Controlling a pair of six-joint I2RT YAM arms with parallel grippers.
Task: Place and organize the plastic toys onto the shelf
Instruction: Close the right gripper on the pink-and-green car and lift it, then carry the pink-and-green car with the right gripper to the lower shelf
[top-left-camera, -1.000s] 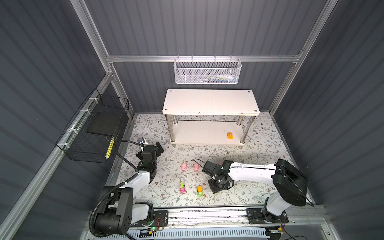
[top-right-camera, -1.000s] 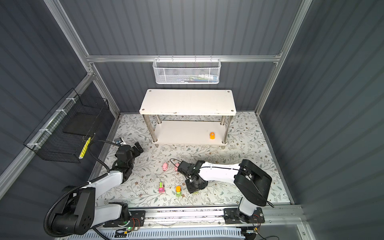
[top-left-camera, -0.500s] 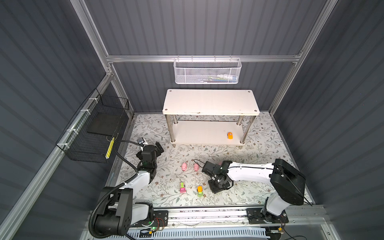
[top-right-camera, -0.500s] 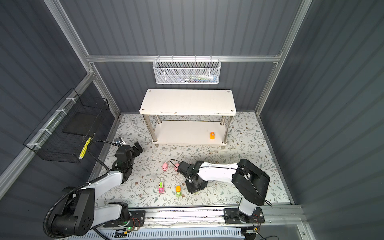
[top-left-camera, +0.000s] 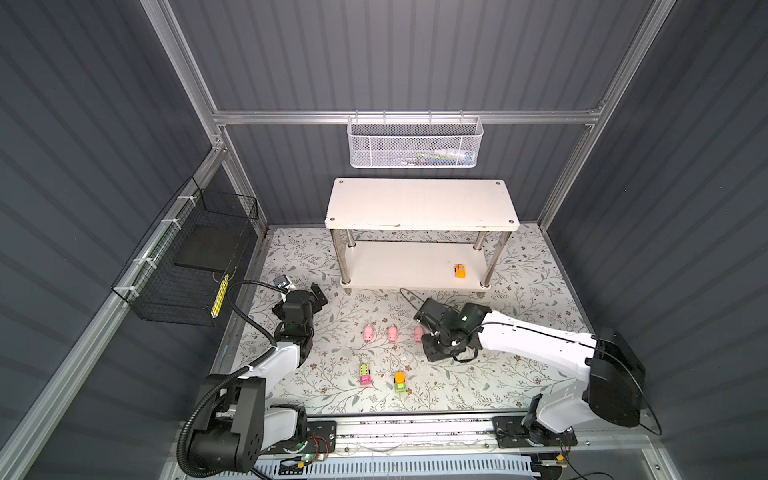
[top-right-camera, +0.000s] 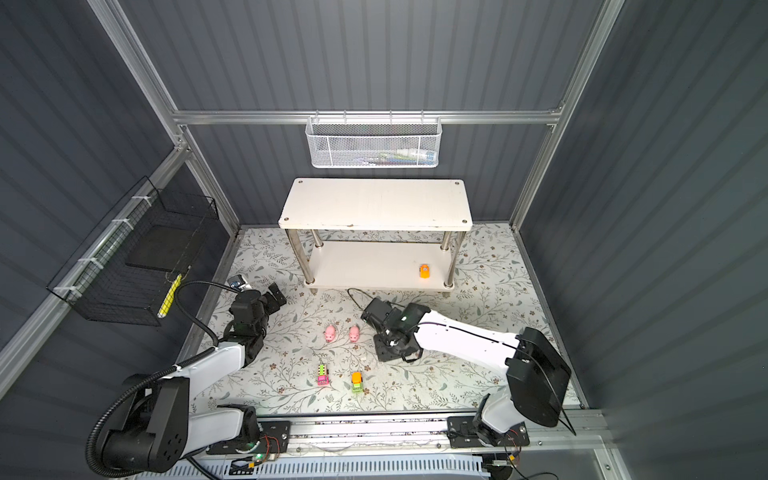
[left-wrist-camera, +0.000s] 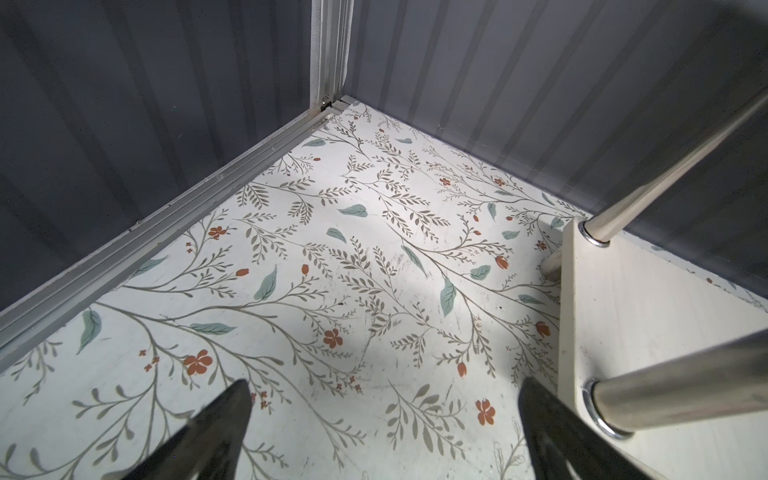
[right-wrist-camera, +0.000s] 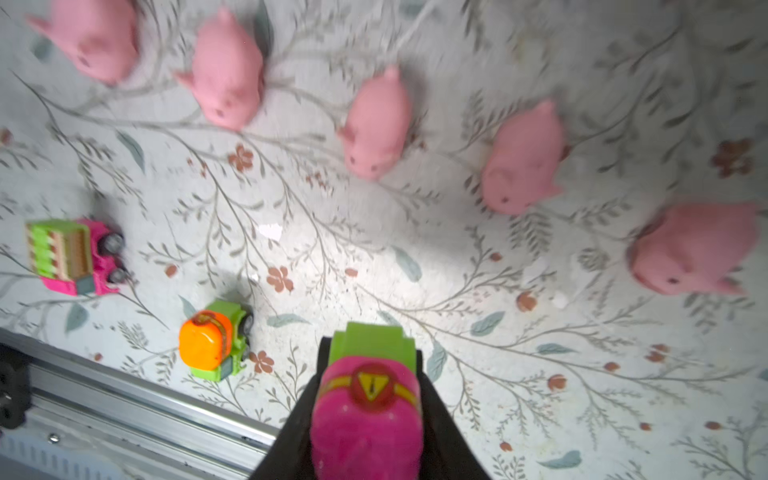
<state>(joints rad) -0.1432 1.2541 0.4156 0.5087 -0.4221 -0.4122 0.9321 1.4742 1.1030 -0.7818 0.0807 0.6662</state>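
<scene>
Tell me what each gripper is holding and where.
The right gripper pinches the pink-and-green toy vehicle by its two sides; left gripper is open, holding nothing.

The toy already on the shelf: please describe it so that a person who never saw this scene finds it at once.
Find the white two-tier shelf at the back. On its lower board, near the right front post, stands a tiny orange vehicle. It alone is on the shelf; every other toy is off it.
</scene>
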